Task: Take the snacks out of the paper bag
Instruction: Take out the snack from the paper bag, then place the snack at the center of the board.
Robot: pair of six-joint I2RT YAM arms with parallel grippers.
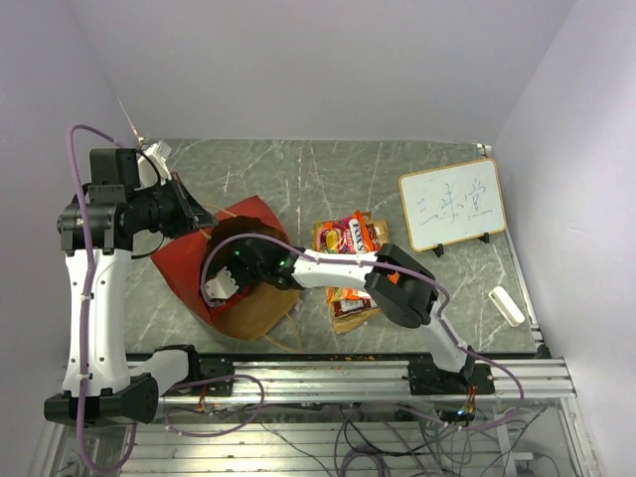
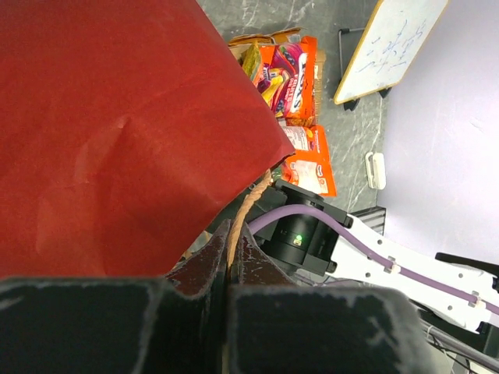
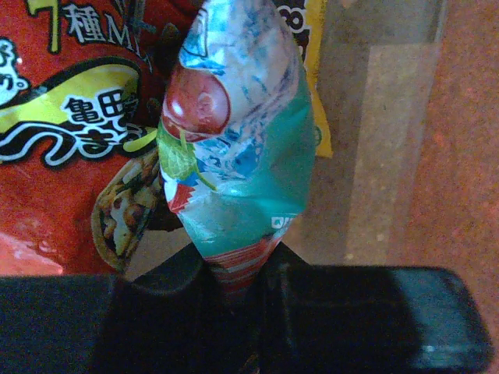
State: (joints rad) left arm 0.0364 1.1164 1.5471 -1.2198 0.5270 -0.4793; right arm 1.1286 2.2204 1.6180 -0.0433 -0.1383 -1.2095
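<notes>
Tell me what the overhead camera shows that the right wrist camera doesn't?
Only overhead: the left arm, the whiteboard and a pile of snacks lying outside the paper bag. Only right wrist: the right claw pinching a teal packet, with a red packet and a yellow packet behind it. Both: the paper bag, seen from inside at the wrist.

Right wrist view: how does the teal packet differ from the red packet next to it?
The teal packet is pinched by its lower edge in the right gripper; the red packet lies loose beside it. The teal packet looks narrow and puffed; the red packet spreads flat and runs off the frame. Both are crinkly snack packets inside the paper bag.
</notes>
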